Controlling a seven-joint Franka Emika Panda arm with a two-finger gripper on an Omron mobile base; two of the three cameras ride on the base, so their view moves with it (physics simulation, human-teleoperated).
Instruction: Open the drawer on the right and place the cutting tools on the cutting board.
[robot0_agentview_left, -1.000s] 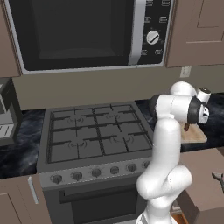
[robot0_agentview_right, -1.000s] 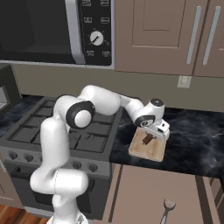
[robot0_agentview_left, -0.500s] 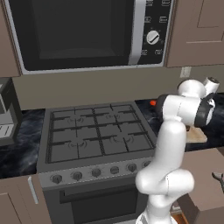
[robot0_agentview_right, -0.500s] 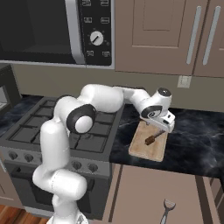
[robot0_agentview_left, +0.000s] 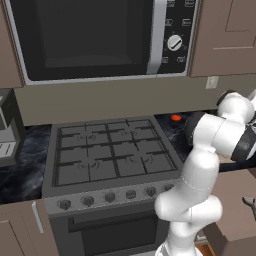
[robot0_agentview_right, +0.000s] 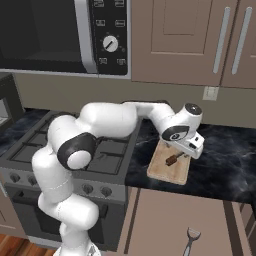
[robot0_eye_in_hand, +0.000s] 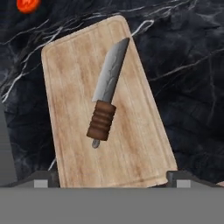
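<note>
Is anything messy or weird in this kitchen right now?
Not much. The knife lies flat on the cutting board, a bit slanted across it, which is fine. One thing stands apart: a thin metal tool is in the open drawer below the counter, not on the board. Nothing looks spilled or broken.

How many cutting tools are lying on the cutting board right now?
1: the knife lies flat on the cutting board. A thin metal tool sits in the open drawer below the counter.

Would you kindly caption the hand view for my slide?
Knife lying flat on the cutting board, open gripper above it.
</note>
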